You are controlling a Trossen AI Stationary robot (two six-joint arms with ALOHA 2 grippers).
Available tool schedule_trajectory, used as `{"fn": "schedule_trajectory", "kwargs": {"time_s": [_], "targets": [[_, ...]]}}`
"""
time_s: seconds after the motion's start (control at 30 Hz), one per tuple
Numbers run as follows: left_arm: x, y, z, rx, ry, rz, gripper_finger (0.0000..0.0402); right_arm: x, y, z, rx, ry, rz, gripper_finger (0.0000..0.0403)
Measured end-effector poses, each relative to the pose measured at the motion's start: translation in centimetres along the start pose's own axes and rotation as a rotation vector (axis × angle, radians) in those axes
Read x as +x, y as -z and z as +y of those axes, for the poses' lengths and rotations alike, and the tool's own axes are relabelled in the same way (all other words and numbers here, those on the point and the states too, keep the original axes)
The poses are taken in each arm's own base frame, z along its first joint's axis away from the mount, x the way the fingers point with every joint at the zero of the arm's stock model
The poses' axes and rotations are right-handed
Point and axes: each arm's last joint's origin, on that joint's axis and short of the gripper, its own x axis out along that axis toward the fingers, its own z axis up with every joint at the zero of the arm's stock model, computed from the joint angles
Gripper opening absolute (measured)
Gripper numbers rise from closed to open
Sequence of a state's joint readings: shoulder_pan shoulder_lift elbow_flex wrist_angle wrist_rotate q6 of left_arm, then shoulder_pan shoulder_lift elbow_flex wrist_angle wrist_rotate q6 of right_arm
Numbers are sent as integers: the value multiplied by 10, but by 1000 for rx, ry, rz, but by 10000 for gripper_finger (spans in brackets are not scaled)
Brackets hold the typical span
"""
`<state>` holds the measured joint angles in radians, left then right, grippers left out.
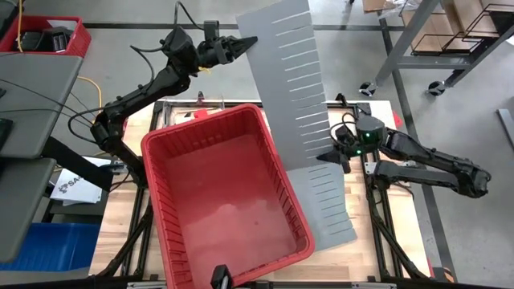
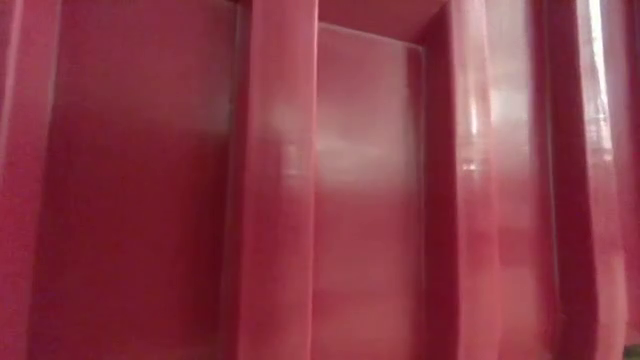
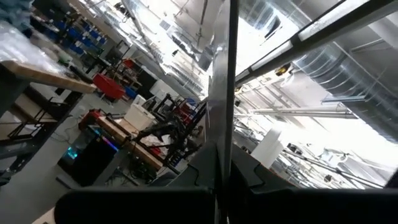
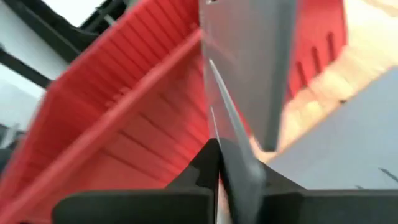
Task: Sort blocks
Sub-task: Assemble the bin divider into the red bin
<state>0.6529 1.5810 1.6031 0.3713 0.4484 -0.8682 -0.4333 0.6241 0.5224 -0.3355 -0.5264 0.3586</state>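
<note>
No blocks show in any picture. The red bin (image 1: 229,193) in the middle of the high view looks bare inside, so I cannot tell where the blocks are or which arm is nearer to them.

What the arms hold is a grey divider sheet (image 1: 289,80). It is long and thin with slots cut in one edge. Its long side runs from the top middle of the high view down toward the middle right. The left gripper (image 1: 245,42), at the top middle of the high view, is pinched shut on the sheet's top end. The right gripper (image 1: 333,155), at the middle right, is pinched shut on its lower end. So each arm has one end, and the sheet hangs tilted over the bin's right rim.

A second grey sheet (image 1: 329,205) lies flat on the wooden table (image 1: 401,233), just right of the bin.

The low view shows only the bin's red wall (image 2: 320,180).

A white paper (image 1: 76,186) at the left edge has dark letters starting with "SA"; the rest is hidden.

I think the sheet must be set down before any block work starts.
</note>
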Motion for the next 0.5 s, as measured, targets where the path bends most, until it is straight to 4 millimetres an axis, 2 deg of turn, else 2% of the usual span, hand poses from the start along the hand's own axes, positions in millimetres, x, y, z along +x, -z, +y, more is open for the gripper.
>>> {"fn": "schedule_trajectory", "kwargs": {"time_s": [0.17, 0.5], "targets": [[2, 5, -6, 47, 24, 31, 36, -20, -20, 25, -46, 1, -45, 2], [3, 30, 2, 138, -75, 233, 149, -63, -43, 66, -12, 20, 35, 1]]}}
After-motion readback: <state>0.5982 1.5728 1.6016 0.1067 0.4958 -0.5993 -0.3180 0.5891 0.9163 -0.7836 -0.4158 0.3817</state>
